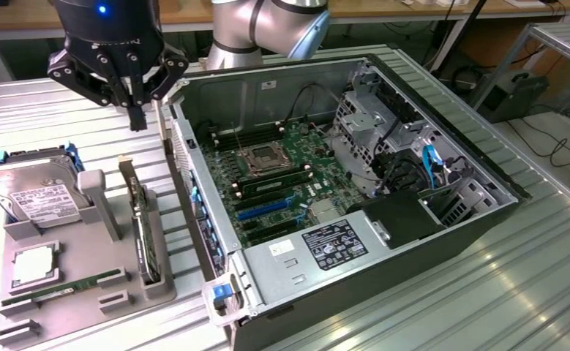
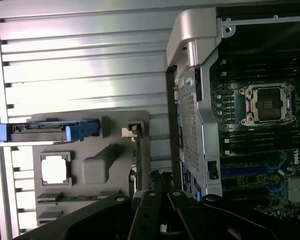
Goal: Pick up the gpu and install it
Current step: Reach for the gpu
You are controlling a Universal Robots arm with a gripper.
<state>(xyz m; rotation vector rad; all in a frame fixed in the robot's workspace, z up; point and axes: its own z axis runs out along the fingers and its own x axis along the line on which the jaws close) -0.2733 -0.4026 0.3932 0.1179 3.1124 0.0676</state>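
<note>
While the tool (image 1: 136, 124) hangs closed, empty, gpu (image 1: 140, 223) upright in tray (image 1: 89, 252), DELL on motherboard (image 2: 290, 162)

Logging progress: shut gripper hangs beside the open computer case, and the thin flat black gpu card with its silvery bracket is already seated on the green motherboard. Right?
Not quite. The gpu isn't seated: it stands on edge in the grey parts tray, outside the case, as the exterior view shows. The rest holds: the shut gripper hangs beside the open computer case.
</note>
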